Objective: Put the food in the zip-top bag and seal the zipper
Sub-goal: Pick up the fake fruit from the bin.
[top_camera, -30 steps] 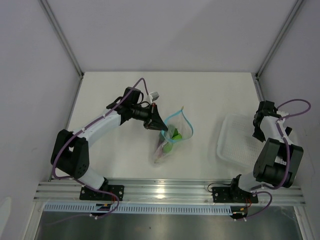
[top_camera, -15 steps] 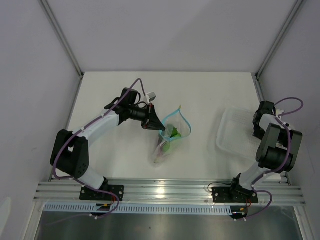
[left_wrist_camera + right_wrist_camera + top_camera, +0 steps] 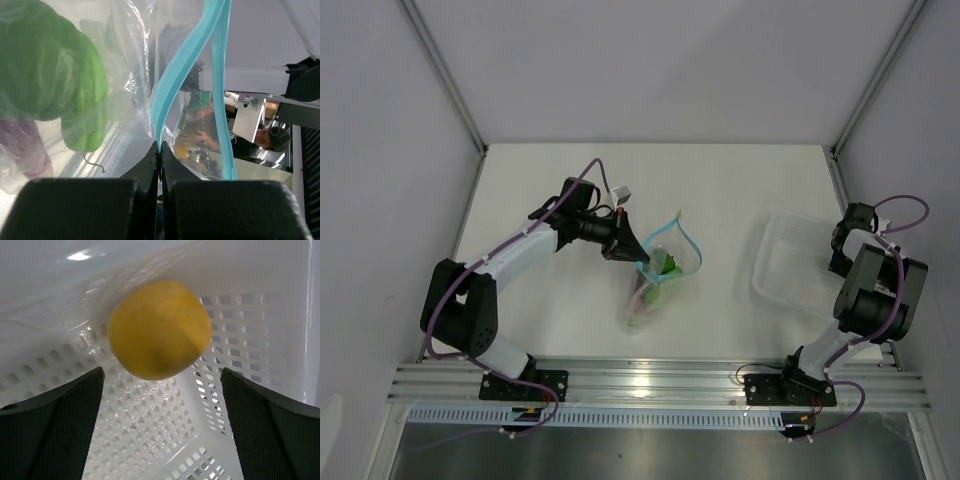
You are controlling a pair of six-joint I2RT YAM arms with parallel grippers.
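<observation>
**1 piece left in the basket, bag held open by its zipper**

My left fingers (image 3: 150,170) are pressed together on the light-blue zipper (image 3: 175,75), pinching 1 side of the strip at the mouth of the zip-top bag (image 3: 655,285). The other side of the strip bows away, so the mouth gapes open. The bag lies on the white counter (image 3: 740,190), near the middle. Through the clear plastic I see green food (image 3: 55,70) and a pinkish piece (image 3: 25,145) below it.

Over the last second my left arm has drawn the pinched edge slightly toward its own side, and the mouth looks a little narrower than it was. My right arm has folded back and sunk lower over the right part of the white perforated basket (image 3: 790,275).

My right fingers (image 3: 55,430) are spread wide, 1 on each side of the wrist view. Between them, and apart from both, sits the yellow-orange piece (image 3: 160,336), resting in a corner of the basket against its wall.

I judge that this is the last piece to bag. The right arm now seems lined up to close on it, and sealing must wait until it is in. The narrowing mouth could make the drop harder.
</observation>
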